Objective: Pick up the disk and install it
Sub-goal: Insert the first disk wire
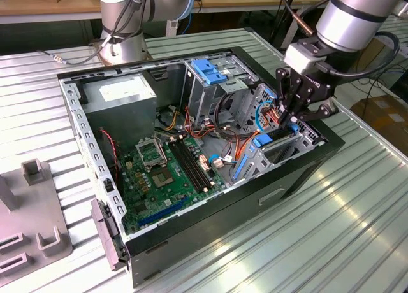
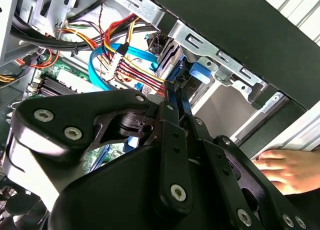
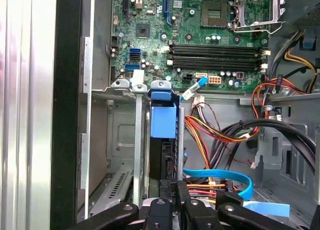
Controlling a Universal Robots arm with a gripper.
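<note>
Disk seated upright in the drive bay, gripper over its rear edge

Disk [image 3: 163, 140] stood on edge inside the metal drive cage [image 3: 122, 140], directly ahead of the gripper [image 3: 170, 200] in the first wrist view, its blue carrier rail [image 3: 163, 119] running along the exposed edge. In the exterior view the gripper [image 1: 292, 120] had its black fingers pointed down into the case's front corner, right over the blue rail [image 1: 266, 139]. Whether the fingers pinched the disk or merely pressed against it could not be told; they looked drawn close together around the thin edge.

Beside the gripper, red, yellow and orange power wires [image 2: 132, 65] and a flat blue data cable [image 3: 220, 176] looped near the bay. Beyond the disk, farther from the gripper, lay the green motherboard [image 3: 200, 30]. A person's hand [image 2: 287, 167] showed beyond the black computer case [image 1: 274, 191], just beside the gripper's linkage. The case sat open on the ribbed metal desk [image 1: 306, 248].
</note>
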